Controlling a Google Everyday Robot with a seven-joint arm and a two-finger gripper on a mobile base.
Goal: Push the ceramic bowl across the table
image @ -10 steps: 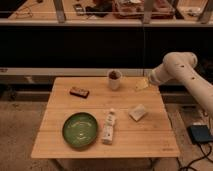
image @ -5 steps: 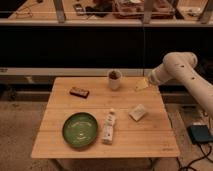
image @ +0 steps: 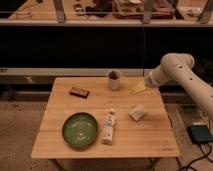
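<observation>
Glossy round ceramic bowl [image: 80, 130] on planked table [image: 150, 136]; jaws above far-right edge.

The gripper moved slightly left; the gripper [image: 139, 88] still hovers far right above the table [image: 150, 139].

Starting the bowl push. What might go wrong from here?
The gripper hovers at the table's far-right corner. The pale block and the lying bottle sit between it and the ceramic bowl, so the approach may knock them. The bowl sits near the front edge; a push that way could tip it off.
</observation>
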